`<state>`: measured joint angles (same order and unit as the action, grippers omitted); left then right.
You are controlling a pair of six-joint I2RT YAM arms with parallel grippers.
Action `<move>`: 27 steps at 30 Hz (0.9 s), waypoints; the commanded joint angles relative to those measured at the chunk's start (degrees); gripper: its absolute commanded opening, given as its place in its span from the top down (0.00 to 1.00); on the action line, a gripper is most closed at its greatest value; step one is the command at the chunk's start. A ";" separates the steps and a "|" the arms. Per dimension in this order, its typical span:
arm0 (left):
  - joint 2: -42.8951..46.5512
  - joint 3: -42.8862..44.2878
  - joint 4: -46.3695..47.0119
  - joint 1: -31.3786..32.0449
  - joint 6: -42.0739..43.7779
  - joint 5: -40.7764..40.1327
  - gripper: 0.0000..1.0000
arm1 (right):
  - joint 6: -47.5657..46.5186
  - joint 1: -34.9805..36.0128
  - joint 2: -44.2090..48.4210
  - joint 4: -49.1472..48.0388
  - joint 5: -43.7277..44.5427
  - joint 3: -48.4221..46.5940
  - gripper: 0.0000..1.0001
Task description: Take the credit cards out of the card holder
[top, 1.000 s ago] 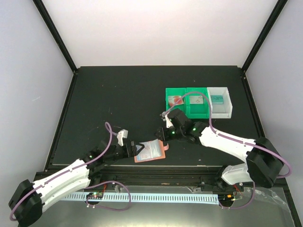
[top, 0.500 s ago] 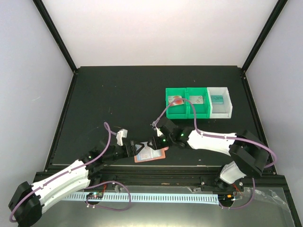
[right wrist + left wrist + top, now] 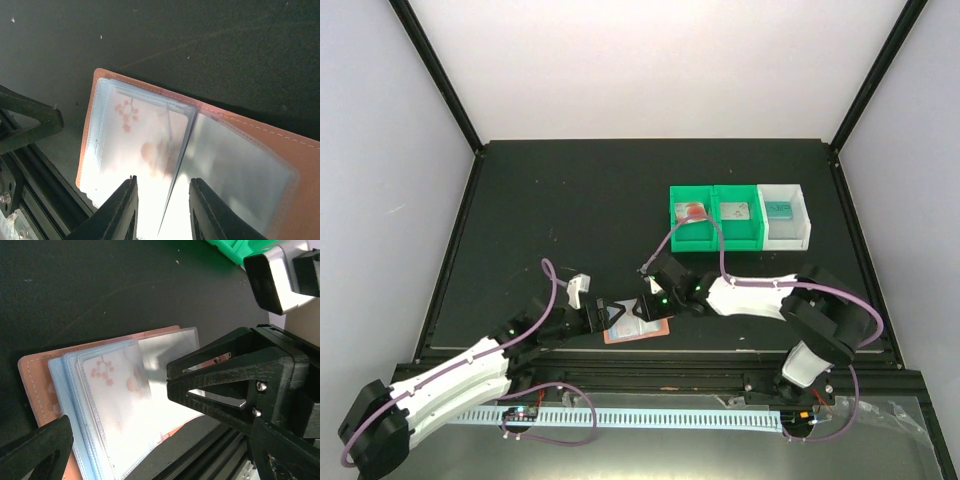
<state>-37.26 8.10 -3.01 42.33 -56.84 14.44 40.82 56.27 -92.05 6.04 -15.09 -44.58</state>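
Note:
The card holder (image 3: 660,326) lies open on the black table near its front edge, with a salmon cover (image 3: 35,385) and pale blue-grey clear pockets. A whitish card with reddish blossom marks (image 3: 115,390) sits inside a pocket and also shows in the right wrist view (image 3: 135,130). My left gripper (image 3: 618,318) is open, with its fingers spread wide on either side of the holder's left part (image 3: 160,455). My right gripper (image 3: 643,307) is open just above the pocket with the card (image 3: 162,215), its jaws on either side of the fold between two pockets. Both right fingers show in the left wrist view.
Two joined green bins (image 3: 715,218) and a white bin (image 3: 786,216) stand at the back right, each with a small flat card-like thing in it. The table's front rail (image 3: 670,352) runs right beside the holder.
My right gripper has moved left and toward the front, from beside the holder to over its open pockets. The left gripper and holder have stayed almost still.

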 commanded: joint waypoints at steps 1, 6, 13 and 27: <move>-1.16 0.18 2.81 -0.49 -0.64 1.30 0.01 | 0.15 0.32 -1.68 -2.29 -1.69 0.09 0.69; -1.98 0.47 3.48 -0.53 -0.98 1.73 0.02 | 0.37 0.37 -2.46 -3.25 -1.27 0.78 0.70; -2.93 1.06 4.49 -0.57 -1.45 1.76 0.01 | 0.37 0.33 -4.43 -4.75 -1.35 1.82 0.75; -7.55 0.20 11.54 -0.51 -3.22 4.28 0.01 | 1.12 0.33 -5.82 -7.95 -1.30 5.16 0.96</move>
<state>-43.53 8.10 3.60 42.06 -59.09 16.45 41.65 56.27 -97.10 -2.26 -17.19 -41.63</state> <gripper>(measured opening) 0.989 0.055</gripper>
